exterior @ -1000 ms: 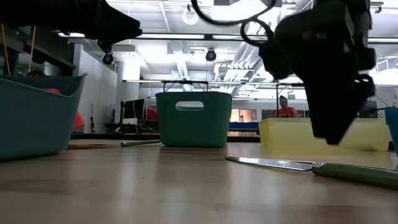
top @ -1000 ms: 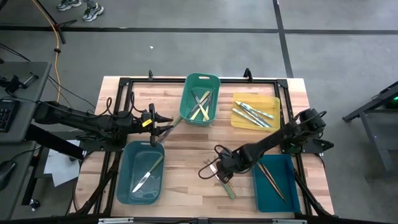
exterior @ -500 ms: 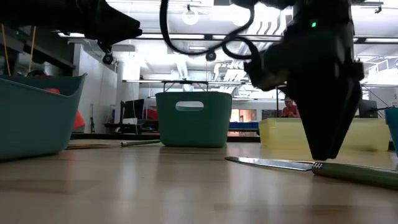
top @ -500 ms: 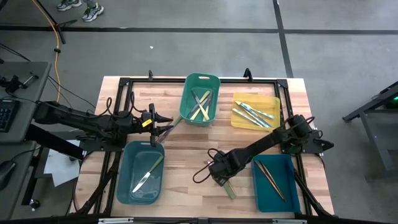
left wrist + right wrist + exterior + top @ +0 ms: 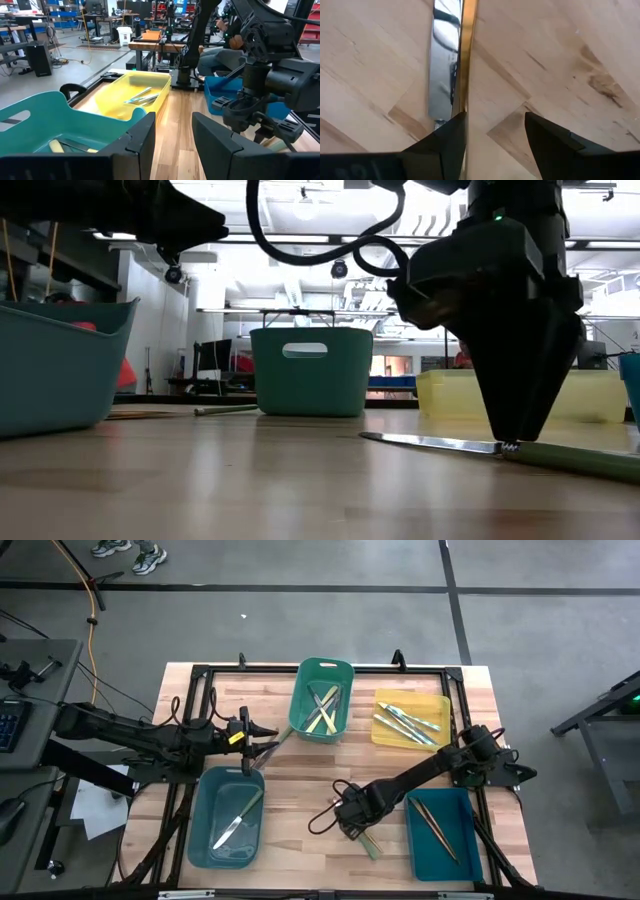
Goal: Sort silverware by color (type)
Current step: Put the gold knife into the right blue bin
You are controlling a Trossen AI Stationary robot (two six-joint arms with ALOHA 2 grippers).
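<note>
While lowered near the bench (image 5: 300, 790) front, right gripper (image 5: 352, 823) spread, one tip over a green-handled knife (image 5: 520, 451) lying flat on the wood, not yet pinched. Metal blade toward centre, pale green handle (image 5: 369, 844) toward the front edge. Ringed by 4 bins: green bin (image 5: 322, 700) at the back with pale-handled pieces, yellow bin (image 5: 411, 720) beside it with teal-handled ones, teal bin (image 5: 225, 815) at front left holding 1 utensil, blue bin (image 5: 443, 832) at front right with brown-handled pieces. Left gripper (image 5: 268, 745) spread, empty, hovering between green and teal bins.
</note>
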